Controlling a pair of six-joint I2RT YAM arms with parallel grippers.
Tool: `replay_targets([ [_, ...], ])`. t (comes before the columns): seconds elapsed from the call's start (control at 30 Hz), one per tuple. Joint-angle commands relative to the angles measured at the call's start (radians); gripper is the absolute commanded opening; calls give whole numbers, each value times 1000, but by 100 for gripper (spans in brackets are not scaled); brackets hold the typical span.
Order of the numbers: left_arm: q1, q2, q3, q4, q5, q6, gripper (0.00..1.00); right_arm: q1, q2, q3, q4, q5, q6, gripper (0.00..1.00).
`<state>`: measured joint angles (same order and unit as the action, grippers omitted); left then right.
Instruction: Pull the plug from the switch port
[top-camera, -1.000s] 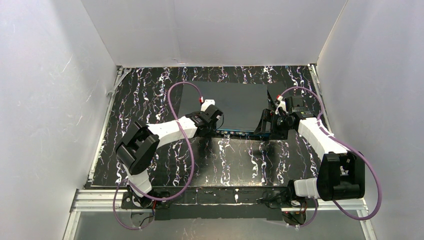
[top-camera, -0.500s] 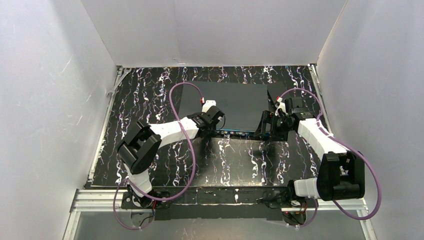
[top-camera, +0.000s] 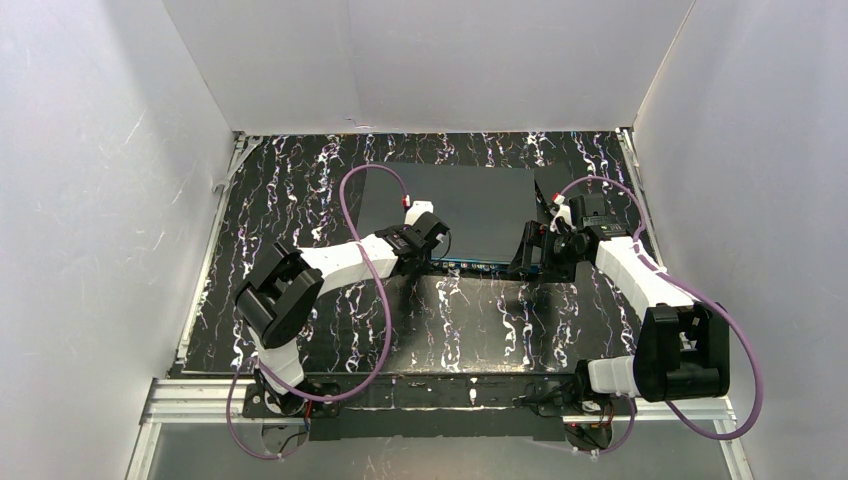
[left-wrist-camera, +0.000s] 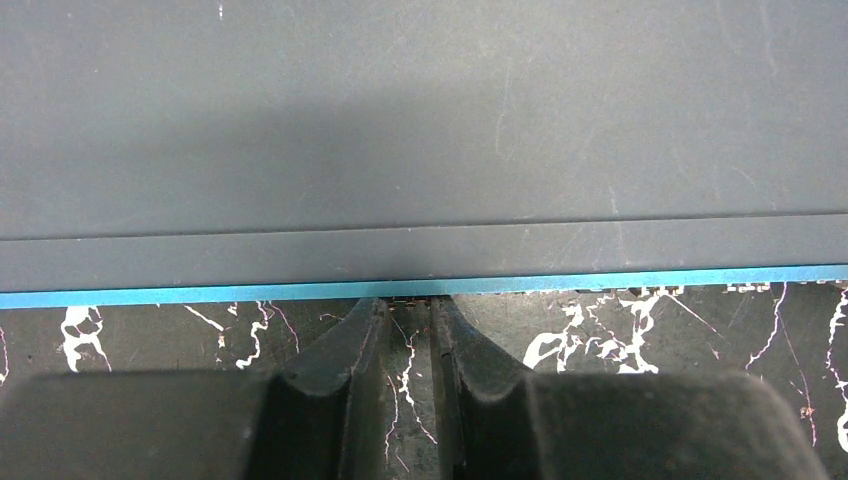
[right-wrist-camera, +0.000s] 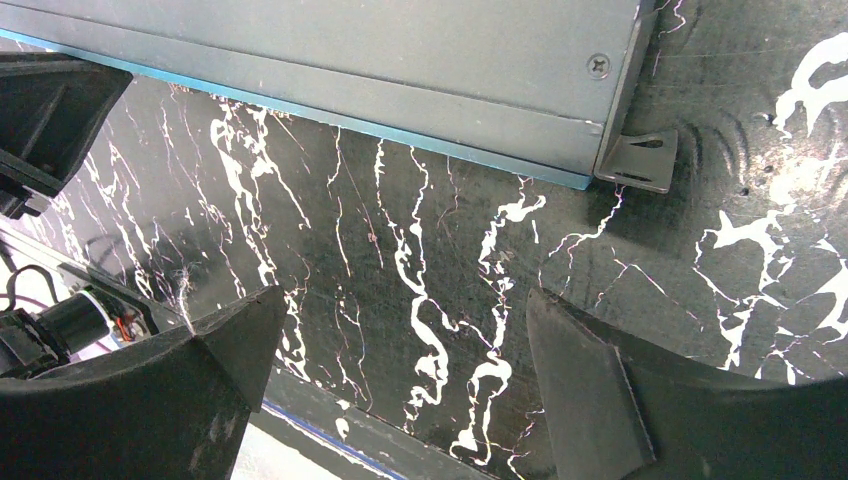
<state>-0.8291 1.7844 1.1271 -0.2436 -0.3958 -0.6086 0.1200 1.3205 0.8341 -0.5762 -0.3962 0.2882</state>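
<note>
One switch lay flat toward the back of the marbled bench, its teal edge facing the two arms. Only the top view showed the row of ports along that edge, too small to count. No plug could be made out in any view.

The left wrist view showed the left gripper. Its two fingers were drawn almost together, with a thin slit between them and their tips at the teal edge. Whether they pinched anything there could not be told.

The right wrist view showed the right gripper with its two fingers spread wide over bare bench, just in front of the switch's right corner. That view alone showed one metal mounting bracket and one screw on that corner.
</note>
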Motion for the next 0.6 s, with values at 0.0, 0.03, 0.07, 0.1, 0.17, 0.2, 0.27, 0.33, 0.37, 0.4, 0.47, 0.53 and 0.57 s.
replay_targets([
  [0.0,-2,-21,18,10,-2,11,0,-2,-17,-3,6,-17,-7,99],
  [0.03,-2,-26,10,10,-3,4,0,-2,-17,-3,7,-17,-7,99],
  [0.07,-4,-36,-1,10,-9,-8,0,-2,-16,-3,7,-17,-7,99],
  [0.1,-7,-45,-12,10,-16,-22,0,-2,-16,-3,7,-17,-7,99],
  [0.17,-14,-63,-32,10,-24,-52,0,-2,-18,-4,9,-16,-8,99],
  [0.2,-18,-68,-40,10,-24,-61,0,-2,-18,-4,9,-17,-7,99],
  [0.27,-30,-77,-54,9,-22,-72,0,-2,-17,-6,12,-19,-6,99],
  [0.33,-43,-83,-59,6,-21,-76,0,-2,-17,-4,12,-19,-6,99],
  [0.37,-50,-84,-59,-2,-23,-77,0,-2,-16,-4,13,-20,-6,99],
  [0.4,-57,-86,-57,-11,-31,-82,0,-2,-15,-3,13,-22,-6,99],
  [0.47,-66,-87,-51,-33,-45,-94,0,-2,-16,-3,12,-22,-6,99],
  [0.53,-69,-86,-38,-60,-46,-108,0,-2,-17,-3,12,-23,-6,99],
  [0.57,-70,-84,-31,-76,-44,-116,0,-2,-16,-4,12,-23,-6,99],
])
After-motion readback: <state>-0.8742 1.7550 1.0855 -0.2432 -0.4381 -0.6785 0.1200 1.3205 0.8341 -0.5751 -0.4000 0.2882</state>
